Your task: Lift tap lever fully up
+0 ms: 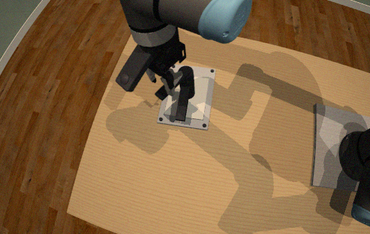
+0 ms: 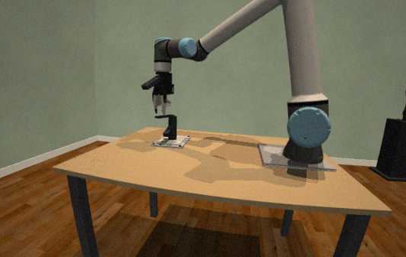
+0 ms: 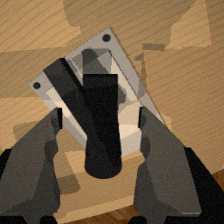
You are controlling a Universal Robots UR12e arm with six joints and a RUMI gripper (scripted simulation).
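The gripper (image 3: 102,132) hangs directly above the tap (image 2: 171,128), its two fingers pointing down, partly spread and holding nothing; in the wrist view they flank the dark lever (image 3: 102,125) on either side without touching it, an arrangement that judging by the task prepares a straddling descent so the lever can be caught and raised. The exterior view shows a visible gap between the fingertips and the lever (image 2: 164,116), which lies roughly level, projecting from the top of the tap's upright post toward the near left edge of the surface (image 2: 219,180); the water is therefore judged still off and the lift not yet begun. The tap stands on a grey mounting plate (image 1: 208,78) with a dark bolt in each corner, presumably fixing the tap so that an upward pull turns the lever on its hinge rather than shifting the whole fitting. The plate lies flat on the surface, toward its far left corner as the exterior view shows it. Well apart from the tap, to its right, the arm's base sits on a second grey base plate (image 2: 328,167); the arm rises from there and reaches over to the tap, with the wrist turned straight down. Beyond the tap's surface, on the floor by the wall, stands a dark pedestal (image 2: 399,151) bearing a slim dark figure.
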